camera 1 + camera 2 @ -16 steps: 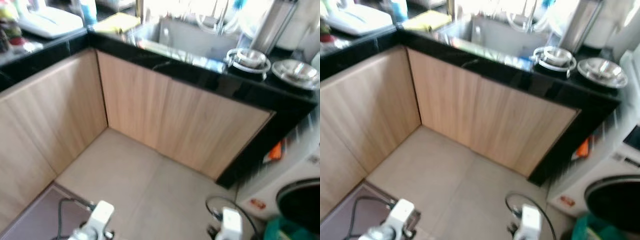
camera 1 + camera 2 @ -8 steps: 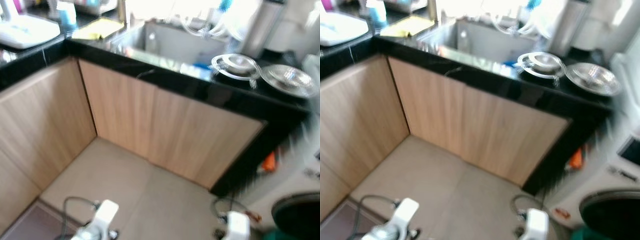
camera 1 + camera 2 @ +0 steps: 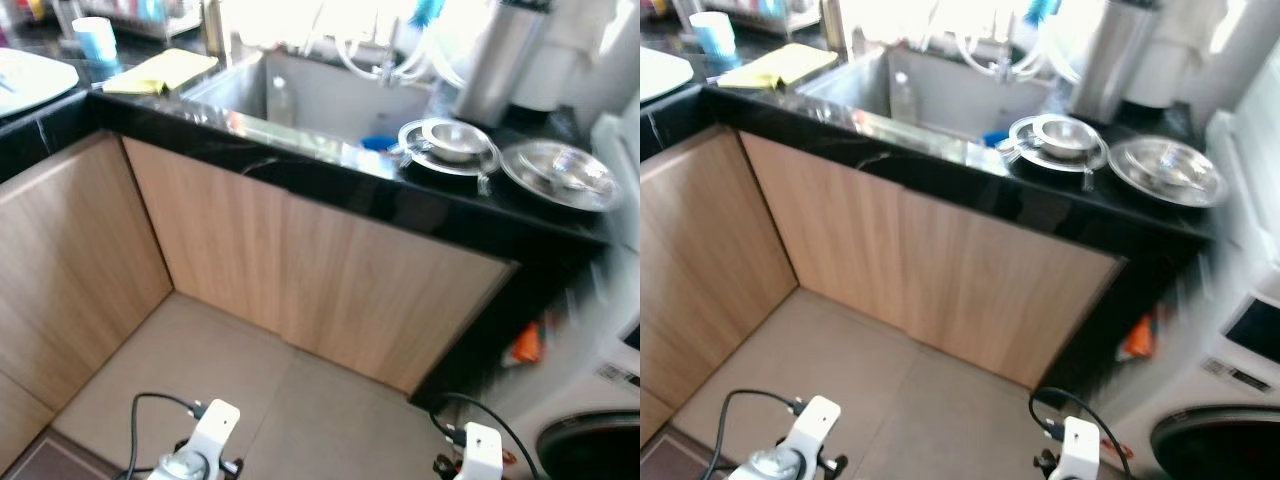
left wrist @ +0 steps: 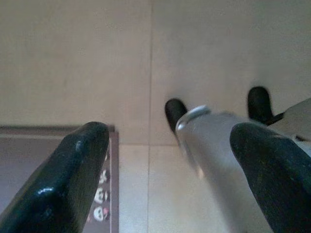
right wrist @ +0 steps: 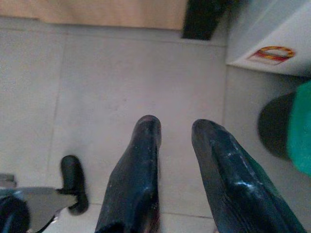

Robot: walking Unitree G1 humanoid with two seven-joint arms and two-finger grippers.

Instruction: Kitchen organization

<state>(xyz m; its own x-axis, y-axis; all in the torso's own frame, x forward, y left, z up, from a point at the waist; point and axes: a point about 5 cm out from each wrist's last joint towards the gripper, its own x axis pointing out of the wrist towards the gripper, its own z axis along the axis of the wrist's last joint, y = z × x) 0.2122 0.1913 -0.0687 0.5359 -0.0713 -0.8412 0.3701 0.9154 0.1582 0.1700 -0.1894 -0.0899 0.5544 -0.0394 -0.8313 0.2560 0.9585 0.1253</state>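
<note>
Both arms hang idle near the floor, the left arm [image 3: 205, 445] and the right arm [image 3: 478, 455] at the bottom of the eye views. My left gripper [image 4: 165, 174] is open wide above the beige floor tiles, holding nothing. My right gripper [image 5: 177, 145] is open by a narrow gap, also holding nothing. Ahead, the black counter [image 3: 330, 175] carries a steel sink [image 3: 300, 95], a small steel bowl on a plate [image 3: 450, 145], a wider steel dish [image 3: 560, 175] and a tall steel canister [image 3: 495, 65]. A yellow cloth [image 3: 160, 72] and a blue cup [image 3: 97, 38] sit at the left.
Wooden cabinet fronts [image 3: 330, 290] form an inner corner to my left. A white washing machine [image 3: 1230, 400] stands at the right, with an orange object [image 3: 527, 343] in the dark gap beside it. A dark mat [image 4: 48, 150] lies by my left gripper. Something green [image 5: 296, 131] sits by the machine.
The whole picture has shifted: the camera has turned to the right and the counter corner has slid left. Both arms hang as before.
</note>
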